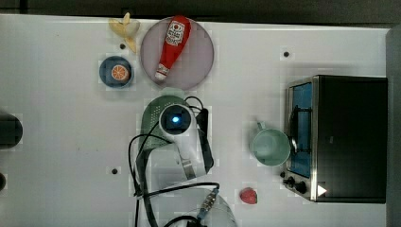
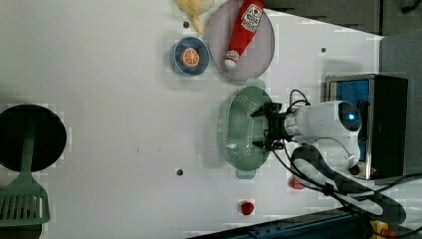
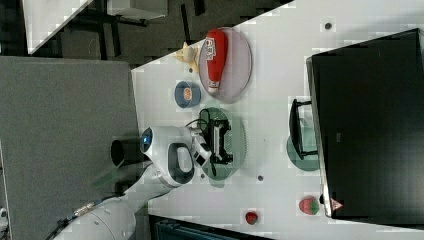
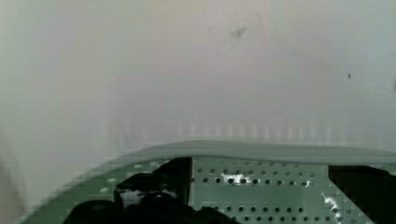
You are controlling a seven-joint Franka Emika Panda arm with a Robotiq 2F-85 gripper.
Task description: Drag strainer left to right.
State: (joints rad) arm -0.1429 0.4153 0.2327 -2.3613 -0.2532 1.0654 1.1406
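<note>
Perforated strainer point(image 4: 261, 182) under the end effector point(image 2: 262, 130), fingers spread wide inside it.
White table point(image 1: 61, 142) carries one strainer below one round plate point(image 1: 198, 66) in the top view, one ketchup bottle point(image 1: 173, 45), one green mug point(image 1: 270, 147), one toaster oven point(image 1: 345, 137); the white arm reaches over the strainer, wrist angled down.

The strainer point(image 2: 239, 130) is a pale mint-green oblong colander with rounded corners and a finely perforated bottom point(image 4: 261, 186) (small tabs at both ends). It sits upright, mouth up, on the white table, near its middle, away from every edge.
</note>
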